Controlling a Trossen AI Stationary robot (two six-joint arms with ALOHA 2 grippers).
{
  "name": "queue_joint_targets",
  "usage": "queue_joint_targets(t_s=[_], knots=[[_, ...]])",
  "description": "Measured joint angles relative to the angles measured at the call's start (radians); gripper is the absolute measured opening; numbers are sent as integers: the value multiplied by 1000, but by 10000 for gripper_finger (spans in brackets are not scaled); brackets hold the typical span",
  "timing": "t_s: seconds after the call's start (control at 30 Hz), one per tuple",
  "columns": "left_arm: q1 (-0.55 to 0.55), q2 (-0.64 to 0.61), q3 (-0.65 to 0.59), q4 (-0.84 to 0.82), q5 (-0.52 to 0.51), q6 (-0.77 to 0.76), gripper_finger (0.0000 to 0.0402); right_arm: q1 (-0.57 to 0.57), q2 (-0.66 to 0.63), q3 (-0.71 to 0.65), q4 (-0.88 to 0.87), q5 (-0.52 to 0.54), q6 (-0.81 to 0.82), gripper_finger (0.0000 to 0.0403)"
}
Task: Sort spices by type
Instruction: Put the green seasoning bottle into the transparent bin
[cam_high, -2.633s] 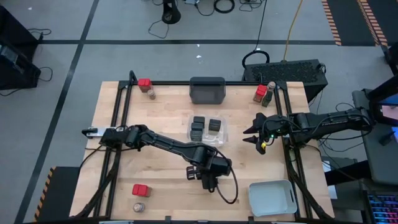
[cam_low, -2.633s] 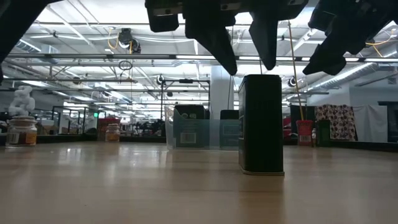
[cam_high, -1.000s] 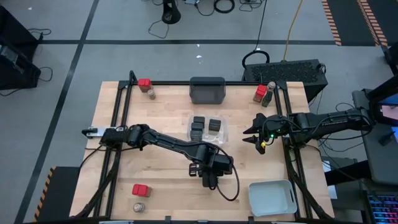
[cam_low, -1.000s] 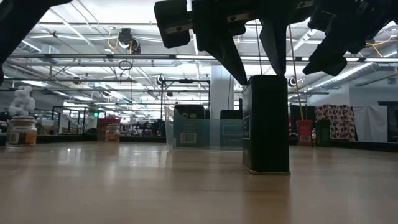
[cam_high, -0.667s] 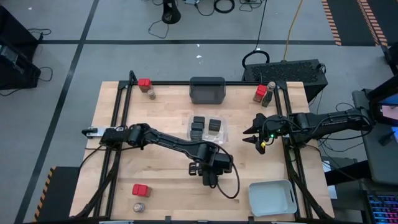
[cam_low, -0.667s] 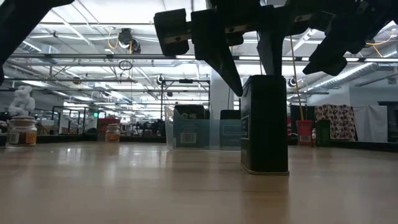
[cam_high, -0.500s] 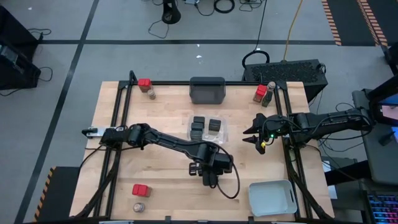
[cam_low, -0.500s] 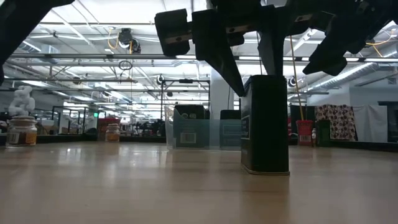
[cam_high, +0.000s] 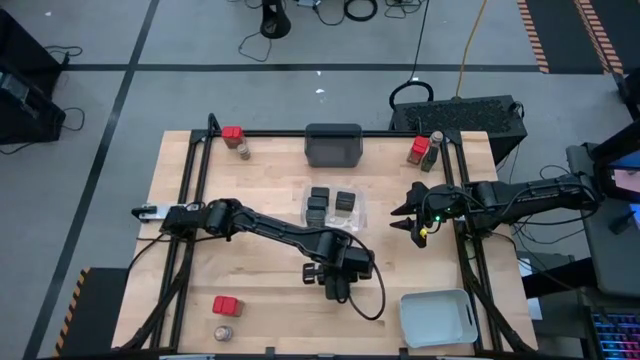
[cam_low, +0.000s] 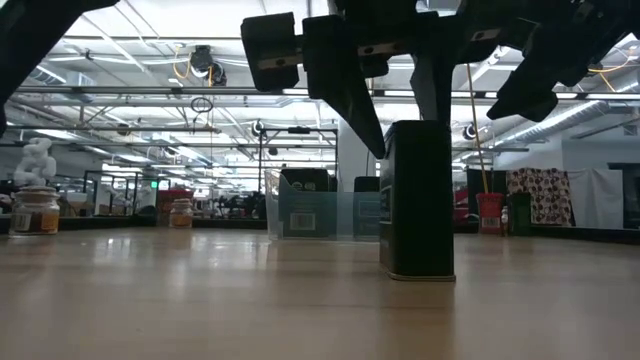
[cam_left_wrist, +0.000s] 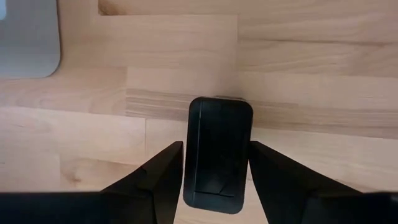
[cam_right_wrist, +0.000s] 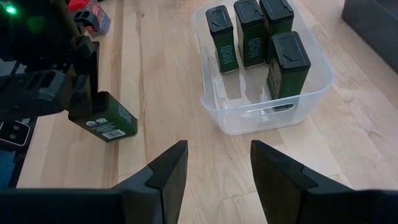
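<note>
Left end effector (cam_high: 336, 289) sits low over the front-centre tabletop (cam_high: 260, 210), fingers on either side of a black tin (cam_low: 417, 199). Left wrist view: tin (cam_left_wrist: 217, 154) upright between the two fingers, both close to its sides; low view shows its base on the wood. Squeezing the tin, just touching or not yet closed on it, cannot tell. From above the tin is hidden under the wrist.

Right end effector (cam_high: 409, 214) hovers at the right edge of the tabletop, fingers part open, holding nothing. Its wrist view shows the gap between its fingers (cam_right_wrist: 169, 171) with bare wood behind.

Clear tray (cam_high: 361, 208) mid-table holds four more black tins (cam_right_wrist: 250, 31), upright; high view only resolves dark blocks. Dark grey tray (cam_high: 333, 144) at the back centre, contents not readable. Pale grey tray (cam_high: 438, 318) at front right, wholly in view.

Red-topped spice (cam_high: 232, 134) with a jar (cam_high: 243, 150) at back left. Another red one (cam_high: 419, 149) and a tall jar (cam_high: 431, 150) at back right, partly behind the frame rail. Red spices (cam_high: 226, 305) and a round jar (cam_high: 224, 333) at front left; the jar is near the picture's edge, hard to make out.
</note>
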Motion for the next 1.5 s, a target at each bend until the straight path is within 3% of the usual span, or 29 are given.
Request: queue_joint_targets(t_s=[0.77,1.03,1.37,1.5], knots=[[0,0,0,-6,0,-2,186,0,0,0,0,0,-1,157],[0,0,0,-10,0,-2,148,0,0,0,1,0,-2,157],[0,0,0,-11,-2,-2,146,0,0,0,1,0,-2,157],[0,0,21,-19,-62,-34,146,0,0,0,1,0,-3,157]])
